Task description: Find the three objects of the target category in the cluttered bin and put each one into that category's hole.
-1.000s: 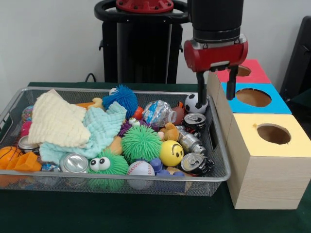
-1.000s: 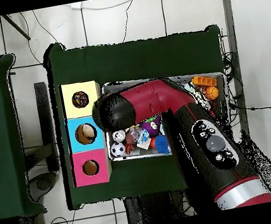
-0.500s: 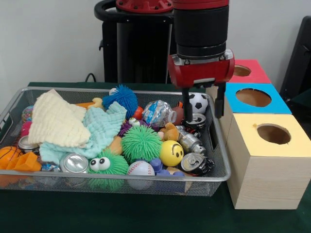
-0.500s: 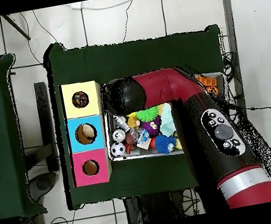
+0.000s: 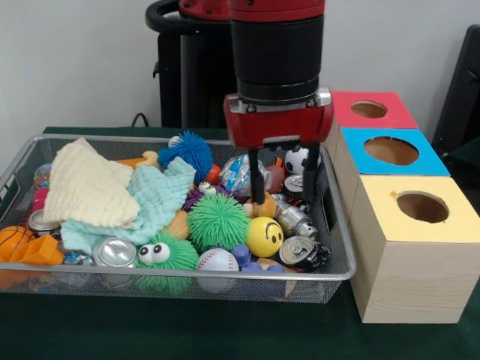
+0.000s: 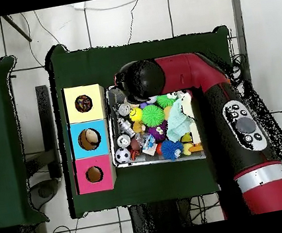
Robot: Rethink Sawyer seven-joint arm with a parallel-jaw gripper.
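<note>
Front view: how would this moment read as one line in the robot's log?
gripper: open, empty | position: over bin, above the crushed cans beside yellow smiley ball | boxes: pink, blue, yellow | holding: nothing

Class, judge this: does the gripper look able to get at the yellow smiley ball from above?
Probably yes: the smiley ball lies uncovered on top of the clutter, and the open gripper hangs above and slightly in front of it.
</note>
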